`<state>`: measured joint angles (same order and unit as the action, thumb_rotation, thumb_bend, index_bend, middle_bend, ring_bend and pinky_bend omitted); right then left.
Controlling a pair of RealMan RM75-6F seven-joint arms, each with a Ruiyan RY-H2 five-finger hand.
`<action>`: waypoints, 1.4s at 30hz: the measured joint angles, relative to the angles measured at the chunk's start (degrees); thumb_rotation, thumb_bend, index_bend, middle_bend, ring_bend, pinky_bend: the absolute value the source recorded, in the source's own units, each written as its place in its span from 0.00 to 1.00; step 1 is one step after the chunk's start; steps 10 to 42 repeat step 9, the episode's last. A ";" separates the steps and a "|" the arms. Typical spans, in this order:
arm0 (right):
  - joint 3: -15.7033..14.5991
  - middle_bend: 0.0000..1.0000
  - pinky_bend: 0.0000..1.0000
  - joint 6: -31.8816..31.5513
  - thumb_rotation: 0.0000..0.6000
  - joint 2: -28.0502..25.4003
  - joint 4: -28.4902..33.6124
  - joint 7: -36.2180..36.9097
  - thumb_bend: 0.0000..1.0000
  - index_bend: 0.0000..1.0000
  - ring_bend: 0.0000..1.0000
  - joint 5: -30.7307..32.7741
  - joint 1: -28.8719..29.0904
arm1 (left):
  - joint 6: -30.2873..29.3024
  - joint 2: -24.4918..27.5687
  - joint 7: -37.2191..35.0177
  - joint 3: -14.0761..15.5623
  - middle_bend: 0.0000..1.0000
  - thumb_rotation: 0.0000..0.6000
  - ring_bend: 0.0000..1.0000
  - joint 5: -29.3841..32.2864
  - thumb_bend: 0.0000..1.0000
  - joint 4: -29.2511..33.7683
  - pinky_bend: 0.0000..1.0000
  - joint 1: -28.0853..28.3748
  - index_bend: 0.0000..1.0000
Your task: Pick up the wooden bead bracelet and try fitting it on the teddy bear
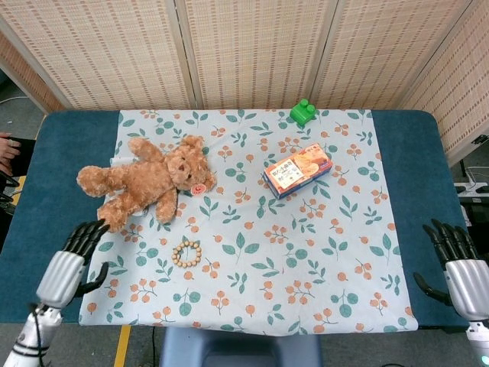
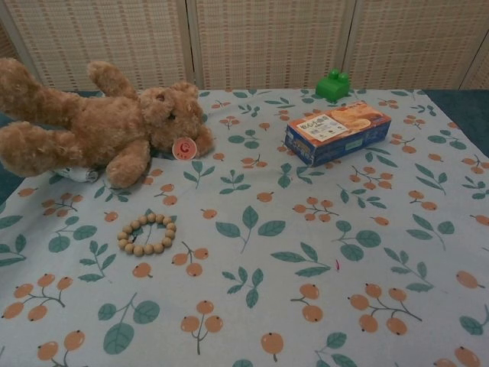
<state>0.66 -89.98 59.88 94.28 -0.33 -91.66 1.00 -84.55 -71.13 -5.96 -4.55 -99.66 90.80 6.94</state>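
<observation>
Both hands sit at the near edge of the table, seen only from the head view; the robot's left hand [image 1: 72, 258] hovers over the dark blue table covering [image 1: 46, 229] at the near left corner, fingers spread and pointing away, grasping nothing; the right hand [image 1: 458, 264] hangs off the near right corner, fingers likewise apart and released, holding nothing. Neither touches the floral tablecloth printed with green leaves and orange berries [image 1: 306, 267]; the left fingertips come just up to its left edge.

Next out, the wooden bead bracelet of pale round beads [image 1: 186, 252] lies flat in a closed ring on the cloth, to the right of the left hand and apart from it; nothing lies between the two but bare cloth. Just beyond the bracelet sprawls the brown plush teddy bear [image 1: 141, 183] on its side, head toward the table's middle, one foot near the left fingertips; a small round red tag [image 2: 182, 148] rests at its chin, and a scrap of something white [image 2: 76, 173] peeks from under its body. Farther right, well apart from the bear, lies a blue and orange snack box [image 1: 298, 171], turned at an angle; farthest back, near the woven screen panels [image 1: 252, 46], stands a green toy building block [image 1: 303, 112].
</observation>
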 measured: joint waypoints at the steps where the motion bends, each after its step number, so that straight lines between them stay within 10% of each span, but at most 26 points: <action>1: 0.27 0.00 0.00 -0.11 0.90 0.21 0.17 -0.87 0.24 0.00 0.00 0.63 -0.13 | -2.33 0.06 0.75 0.63 0.00 1.00 0.00 -0.18 0.49 -0.51 0.04 -1.71 0.00; 42: 1.20 0.00 0.00 0.20 0.90 0.99 0.91 -2.83 0.24 0.00 0.00 2.28 -0.39 | -6.55 2.47 7.46 3.06 0.00 1.00 0.00 1.21 0.47 -0.90 0.04 -6.47 0.00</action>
